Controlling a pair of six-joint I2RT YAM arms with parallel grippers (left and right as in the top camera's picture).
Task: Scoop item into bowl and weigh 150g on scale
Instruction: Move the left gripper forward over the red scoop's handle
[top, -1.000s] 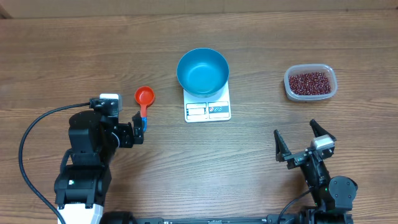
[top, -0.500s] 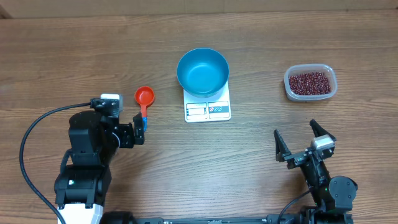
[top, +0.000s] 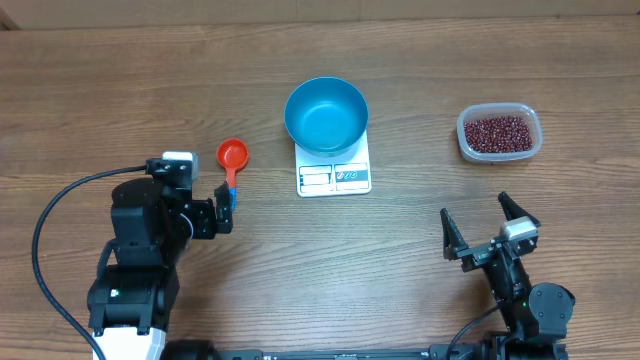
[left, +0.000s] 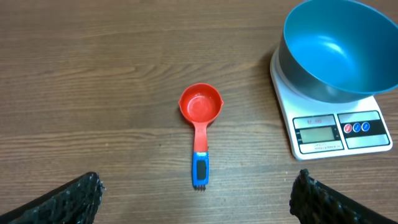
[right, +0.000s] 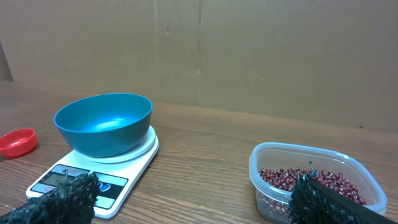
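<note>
Both tools (top: 228, 205) (top: 472, 206) gape; bowl (top: 326, 115) sits on scale (top: 334, 178).

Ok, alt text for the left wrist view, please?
A red scoop with a blue-tipped handle lies on a wooden table, centred ahead of the open left gripper, whose dark fingers frame the bottom corners. At upper right, an empty blue bowl sits on a white scale.

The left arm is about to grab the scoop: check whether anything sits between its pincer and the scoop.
Nothing visible does. The scoop lies on bare table straight ahead of the open left pincer, handle end nearest it. The scale and bowl stand off to one side, clear of that path.
</note>
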